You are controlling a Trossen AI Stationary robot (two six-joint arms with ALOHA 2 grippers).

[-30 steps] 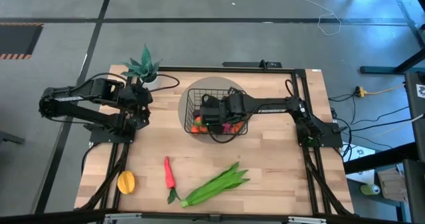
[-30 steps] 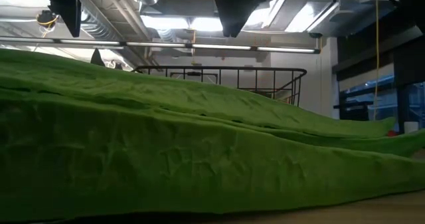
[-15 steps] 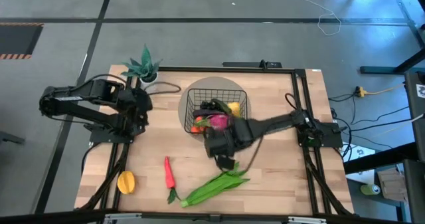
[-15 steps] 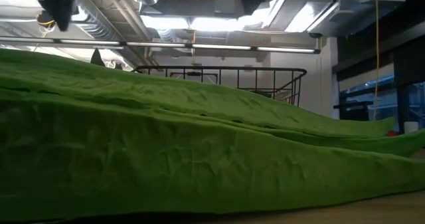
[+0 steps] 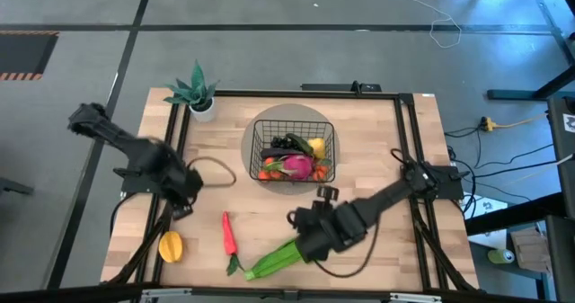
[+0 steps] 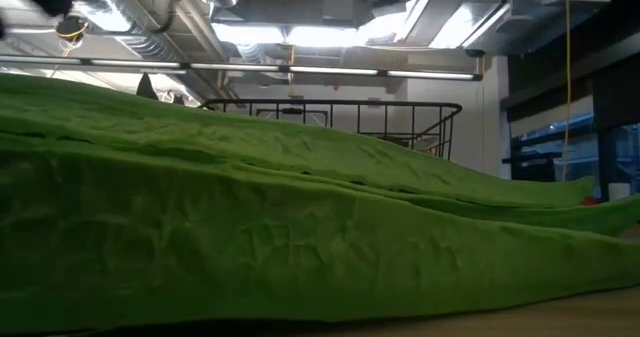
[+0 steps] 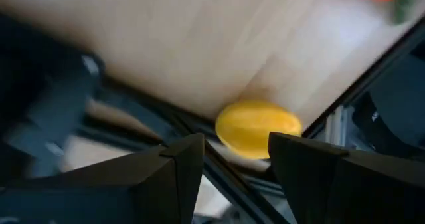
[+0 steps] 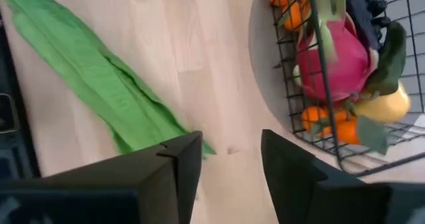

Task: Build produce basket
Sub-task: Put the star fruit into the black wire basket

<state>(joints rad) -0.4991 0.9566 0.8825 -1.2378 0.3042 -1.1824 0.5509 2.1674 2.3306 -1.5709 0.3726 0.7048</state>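
Three pieces of produce lie loose on the counter (image 5: 377, 173), all at its near edge: a yellow mango (image 5: 171, 246) at the near left corner, a red pepper (image 5: 228, 235) just right of it, and a long green leafy bundle (image 5: 289, 253) near centre. The basket (image 5: 294, 150) sits on a grey round mat (image 5: 254, 130) toward the far middle, already loaded with a pink dragon fruit (image 5: 296, 165), a lemon (image 5: 315, 147), orange tomatoes (image 5: 268, 170) and dark items. The right claw (image 5: 310, 246) hangs well above the right end of the leafy bundle, fingers part open and empty; its wrist view shows the bundle's tip just ahead of the fingertips (image 8: 179, 159). The left claw (image 5: 184, 195) is above the counter's left side, also part open and empty, with the mango framed between its fingers (image 7: 182, 164) but some way off. Step in hand, as judged: the right arm grasps the bundle. Advice: come down square across the bundle, not along it, and bite nearer its middle than the thin tip so it does not droop or slip. Being about as long as the basket is wide, it likely needs laying diagonally or across the top of the fruit. The left arm should stay on the mango side, well apart from the right arm. A teal potted plant (image 5: 194, 93) stands at the far left corner, out of play.
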